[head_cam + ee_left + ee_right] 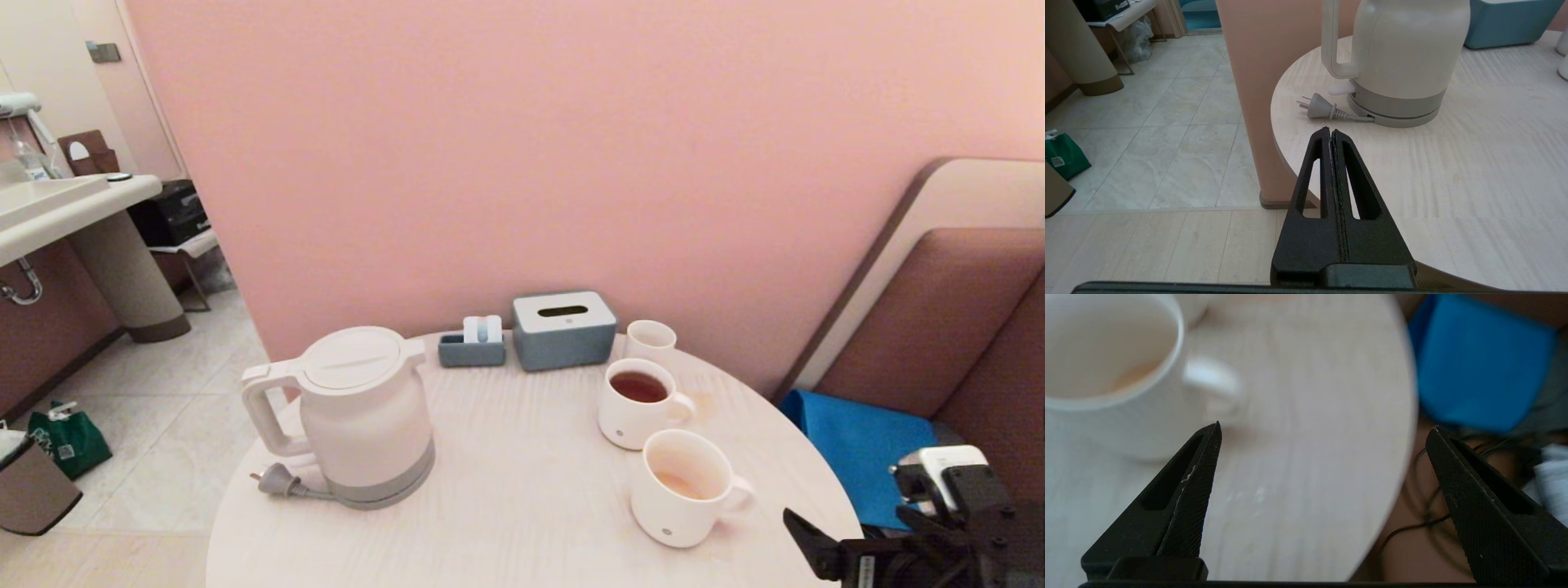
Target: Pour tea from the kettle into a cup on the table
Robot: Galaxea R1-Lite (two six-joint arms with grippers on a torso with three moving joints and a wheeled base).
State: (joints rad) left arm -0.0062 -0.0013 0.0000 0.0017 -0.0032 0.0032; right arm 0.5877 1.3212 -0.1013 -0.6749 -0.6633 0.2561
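The white kettle (359, 412) stands upright on the left of the round pale table (522, 506), handle to the left; the left wrist view also shows the kettle (1404, 53). The cup (682, 490) sits at the front right with a little pale orange tea (679, 485) in its bottom. My right gripper (1326, 425) is open and empty over the table's right edge, with the cup (1106, 375) just beyond one finger. The right arm (963, 523) shows at the lower right. My left gripper (1331, 130) is shut and empty near the table's front left edge, pointing toward the kettle's plug (1318, 108).
A like mug of dark red-brown tea (641, 400) and a small white cup (651, 339) stand behind the cup. A grey tissue box (563, 331) and a small grey holder (473, 347) sit by the wall. A blue cloth (857, 457) lies on the seat to the right.
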